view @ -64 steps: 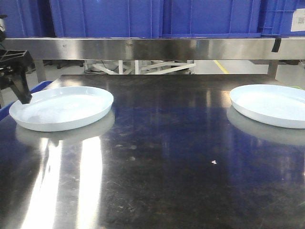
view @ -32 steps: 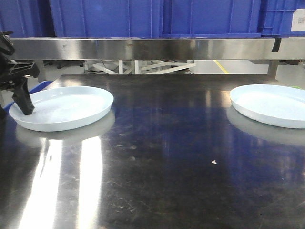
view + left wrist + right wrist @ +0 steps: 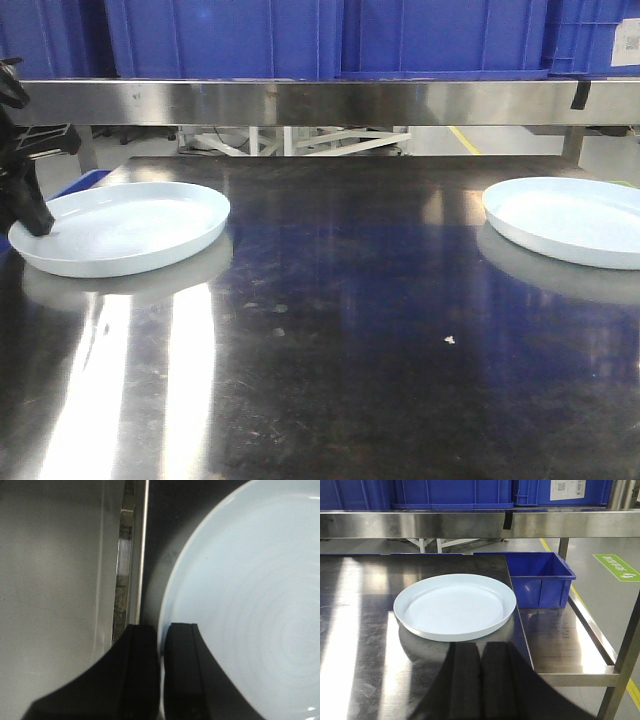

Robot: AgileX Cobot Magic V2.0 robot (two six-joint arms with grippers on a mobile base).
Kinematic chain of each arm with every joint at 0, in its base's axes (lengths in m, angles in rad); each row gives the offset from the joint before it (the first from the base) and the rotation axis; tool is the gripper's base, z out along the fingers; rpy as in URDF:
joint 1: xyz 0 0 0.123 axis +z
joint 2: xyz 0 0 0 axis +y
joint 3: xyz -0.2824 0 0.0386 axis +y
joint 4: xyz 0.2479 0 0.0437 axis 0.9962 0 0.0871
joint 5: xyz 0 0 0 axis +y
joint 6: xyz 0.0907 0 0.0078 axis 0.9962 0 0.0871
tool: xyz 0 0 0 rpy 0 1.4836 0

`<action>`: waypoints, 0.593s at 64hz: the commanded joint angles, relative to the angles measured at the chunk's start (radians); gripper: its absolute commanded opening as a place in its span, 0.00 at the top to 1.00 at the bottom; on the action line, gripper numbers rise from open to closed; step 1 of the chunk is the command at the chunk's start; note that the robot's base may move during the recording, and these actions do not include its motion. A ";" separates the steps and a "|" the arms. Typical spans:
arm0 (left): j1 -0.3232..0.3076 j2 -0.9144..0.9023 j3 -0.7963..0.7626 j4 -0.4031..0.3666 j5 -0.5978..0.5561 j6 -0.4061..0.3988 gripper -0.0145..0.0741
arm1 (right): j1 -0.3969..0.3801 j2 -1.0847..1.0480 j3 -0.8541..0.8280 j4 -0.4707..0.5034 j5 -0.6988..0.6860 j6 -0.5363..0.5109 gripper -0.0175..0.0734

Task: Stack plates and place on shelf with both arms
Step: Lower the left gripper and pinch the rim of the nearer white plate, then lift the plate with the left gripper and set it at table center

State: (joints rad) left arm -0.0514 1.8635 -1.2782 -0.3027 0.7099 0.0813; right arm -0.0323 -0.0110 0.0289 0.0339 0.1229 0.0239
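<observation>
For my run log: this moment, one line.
left gripper: shut on left plate rim | right gripper: shut, short of right plate

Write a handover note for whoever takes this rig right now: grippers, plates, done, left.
Left gripper: shut on the rim of the left glossy pale bluish-white round plate, at the left edge of the dark steel table.
Right gripper: shut, empty, short of the right matching plate by the table's right edge.
Done: left plate gripped. Left: stacking, then shelving.
</observation>
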 commanded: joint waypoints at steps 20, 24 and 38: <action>-0.020 -0.072 -0.245 -0.116 0.169 -0.003 0.73 | 0.000 -0.021 -0.016 -0.011 -0.093 -0.002 0.75; -0.043 -0.075 -0.299 -0.125 0.205 -0.003 0.73 | 0.000 -0.021 -0.016 -0.011 -0.093 -0.002 0.75; -0.199 -0.075 -0.392 -0.127 0.259 -0.003 0.73 | 0.000 -0.021 -0.016 -0.011 -0.093 -0.002 0.75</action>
State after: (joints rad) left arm -0.1878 1.8481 -1.6239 -0.3853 0.9736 0.0813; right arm -0.0323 -0.0110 0.0289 0.0339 0.1229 0.0239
